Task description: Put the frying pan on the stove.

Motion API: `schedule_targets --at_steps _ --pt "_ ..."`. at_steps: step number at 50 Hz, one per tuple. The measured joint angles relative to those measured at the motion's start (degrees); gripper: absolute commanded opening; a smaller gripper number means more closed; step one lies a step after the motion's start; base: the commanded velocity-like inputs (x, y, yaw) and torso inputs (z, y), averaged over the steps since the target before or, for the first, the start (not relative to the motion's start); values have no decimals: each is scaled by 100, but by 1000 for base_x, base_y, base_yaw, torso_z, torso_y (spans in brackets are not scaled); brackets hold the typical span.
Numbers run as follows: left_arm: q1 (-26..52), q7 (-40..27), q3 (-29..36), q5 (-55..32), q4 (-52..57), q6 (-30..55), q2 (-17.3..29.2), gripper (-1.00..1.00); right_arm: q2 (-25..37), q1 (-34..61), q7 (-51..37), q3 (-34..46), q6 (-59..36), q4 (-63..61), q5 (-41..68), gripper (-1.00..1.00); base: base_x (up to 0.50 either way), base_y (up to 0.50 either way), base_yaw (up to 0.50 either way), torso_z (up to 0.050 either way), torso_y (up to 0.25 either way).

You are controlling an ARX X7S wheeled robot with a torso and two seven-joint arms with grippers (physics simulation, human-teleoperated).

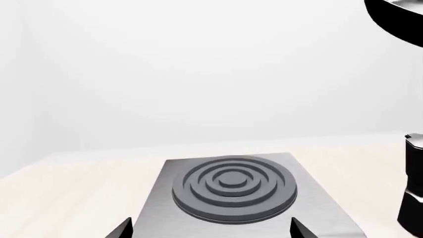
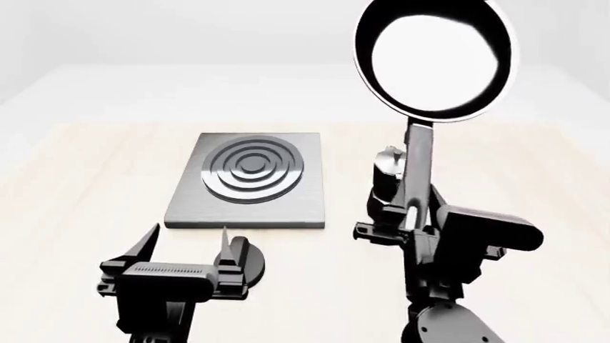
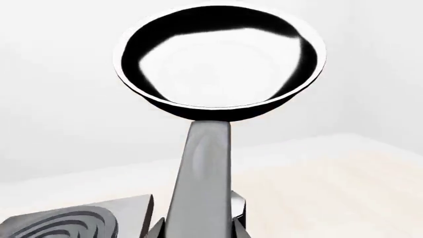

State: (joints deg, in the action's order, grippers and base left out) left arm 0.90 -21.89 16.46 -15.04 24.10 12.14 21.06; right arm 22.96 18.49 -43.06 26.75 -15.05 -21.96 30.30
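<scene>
The frying pan (image 2: 433, 61), glossy black with a long handle, is held high in the air to the right of the stove (image 2: 250, 187), bowl tilted toward the camera. My right gripper (image 2: 412, 218) is shut on the pan's handle (image 3: 201, 178); the pan's bowl (image 3: 221, 62) fills the right wrist view. The stove, a grey square plate with a dark ring burner, lies flat on the pale wooden table (image 2: 86, 179). My left gripper (image 2: 186, 246) is open and empty just in front of the stove's near edge; its fingertips (image 1: 297, 229) frame the stove (image 1: 231, 191) in the left wrist view.
A black-and-silver moka pot (image 2: 388, 171) stands right of the stove, behind the pan's handle; its edge shows in the left wrist view (image 1: 413, 183). A small black round knob (image 2: 250, 259) lies on the table by my left gripper. A white wall lies beyond the table.
</scene>
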Motion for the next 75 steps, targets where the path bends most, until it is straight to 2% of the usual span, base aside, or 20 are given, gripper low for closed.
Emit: schedule_targets --at_steps 42,75 --pt "-10 -59 47 -36 12 -35 39 100 188 552 1024 824 -473 -83 278 -100 0 0 0 1 2" --pt "31 -108 61 -79 64 18 97 100 185 964 1426 1057 -1184 34 865 -100 0 0 0 0 2"
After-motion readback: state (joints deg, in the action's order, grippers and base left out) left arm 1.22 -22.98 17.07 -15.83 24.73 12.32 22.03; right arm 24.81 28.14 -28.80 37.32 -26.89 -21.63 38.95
